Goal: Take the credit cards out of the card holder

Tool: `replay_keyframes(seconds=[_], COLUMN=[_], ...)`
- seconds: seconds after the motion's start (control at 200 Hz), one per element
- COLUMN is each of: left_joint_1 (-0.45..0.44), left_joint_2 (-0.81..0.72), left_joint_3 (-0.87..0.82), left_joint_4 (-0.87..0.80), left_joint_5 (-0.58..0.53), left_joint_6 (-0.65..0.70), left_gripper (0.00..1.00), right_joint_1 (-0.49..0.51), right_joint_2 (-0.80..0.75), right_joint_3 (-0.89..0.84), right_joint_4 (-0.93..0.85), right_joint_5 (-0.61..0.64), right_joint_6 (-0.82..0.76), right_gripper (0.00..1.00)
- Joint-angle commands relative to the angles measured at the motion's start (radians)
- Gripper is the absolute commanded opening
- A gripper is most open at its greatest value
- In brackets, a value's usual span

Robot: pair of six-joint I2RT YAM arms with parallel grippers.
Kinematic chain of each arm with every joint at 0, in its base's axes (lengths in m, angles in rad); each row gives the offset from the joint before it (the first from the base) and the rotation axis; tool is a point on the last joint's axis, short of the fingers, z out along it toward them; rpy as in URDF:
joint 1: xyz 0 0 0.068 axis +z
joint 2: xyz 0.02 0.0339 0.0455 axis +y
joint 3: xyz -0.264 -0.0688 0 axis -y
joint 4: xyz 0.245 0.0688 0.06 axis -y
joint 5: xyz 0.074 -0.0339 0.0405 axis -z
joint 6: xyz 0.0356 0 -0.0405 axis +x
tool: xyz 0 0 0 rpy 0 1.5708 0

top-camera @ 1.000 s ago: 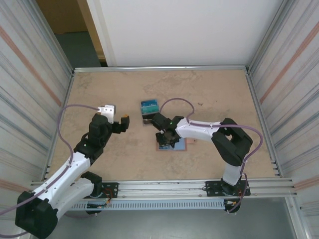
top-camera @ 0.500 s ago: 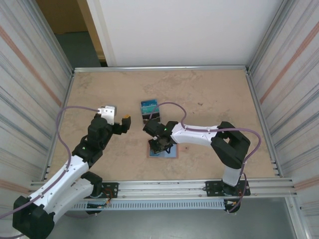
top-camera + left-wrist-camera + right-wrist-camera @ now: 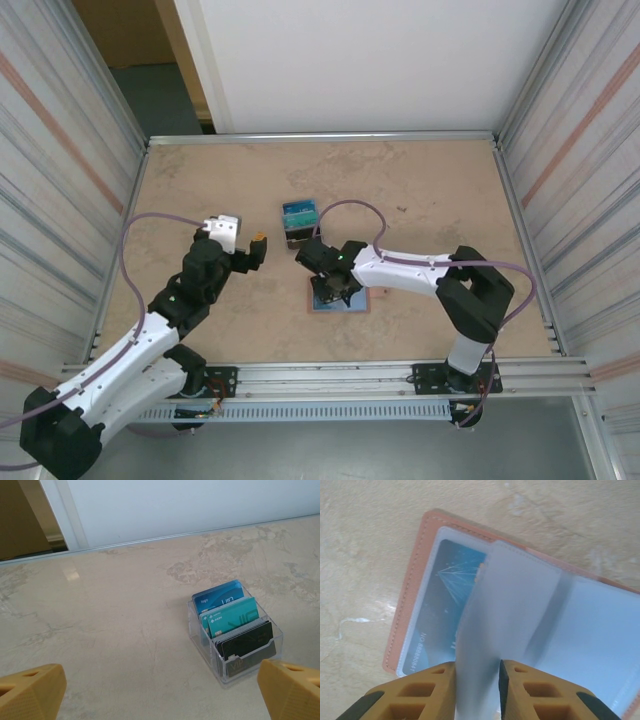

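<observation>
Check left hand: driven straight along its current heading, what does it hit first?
Likely the clear card box, standing ahead on the table, right of centre in the span of the open left hand. Height is unclear; it might pass over.

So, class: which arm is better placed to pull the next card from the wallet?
Right. The right gripper sits over the open wallet, fingers astride a clear sleeve, a card showing just beside. The left gripper hangs open, well apart from the wallet.
</observation>
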Motion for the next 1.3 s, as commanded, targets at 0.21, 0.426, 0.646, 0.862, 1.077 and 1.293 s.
replay_keyframes(seconds=[0.21,0.426,0.646,0.862,1.077,1.293], left_joint_1=[-0.05,-0.148,-0.237,-0.279,-0.333,-0.355], left_joint_2=[0.027,0.068,0.096,0.114,0.16,0.221], left_joint_3=[0.041,0.047,0.04,0.015,0.012,0.023], left_joint_4=[0.007,-0.005,-0.023,-0.013,-0.006,0.018], left_joint_5=[-0.051,-0.091,-0.12,-0.119,-0.16,-0.181], left_joint_6=[0.05,0.107,0.105,0.065,0.051,0.046], left_gripper=[0.99,0.99,0.99,0.99,0.99,0.99], right_joint_1=[-0.051,-0.088,-0.139,-0.211,-0.264,-0.279], right_joint_2=[-0.098,-0.137,-0.143,-0.11,-0.075,-0.039], right_joint_3=[-0.094,-0.162,-0.193,-0.205,-0.192,-0.153], right_joint_4=[-0.052,-0.023,0.025,0.086,0.114,0.117], right_joint_5=[0.065,0.039,-0.007,-0.075,-0.124,-0.161], right_joint_6=[0.079,0.095,0.048,-0.02,-0.092,-0.158], right_gripper=[0.29,0.3,0.3,0.29,0.28,0.27])
